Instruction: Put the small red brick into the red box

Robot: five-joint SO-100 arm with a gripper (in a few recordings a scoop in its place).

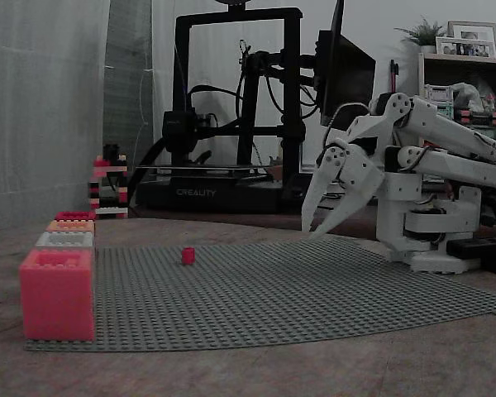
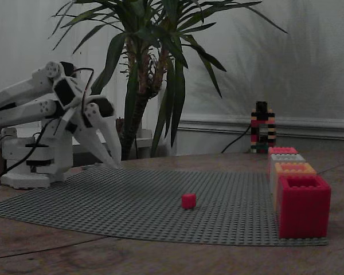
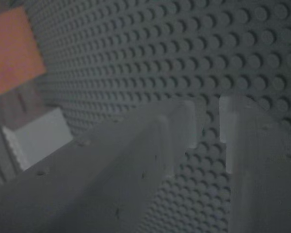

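Your white two-finger gripper (image 1: 311,229) hangs just above the grey studded baseplate (image 2: 160,200), jaws slightly parted, holding nothing. The tiny bright-red plastic brick (image 2: 188,200) sits mid-plate, well apart from the deep crimson brick-built box (image 2: 303,206).

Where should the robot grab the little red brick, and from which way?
Probably from straight above, pinching two opposite flat sides of the small red brick. It sits alone on the studded grey baseplate, far smaller than the fingers, with free space all around. The pincer hangs slightly open by the robot's base.
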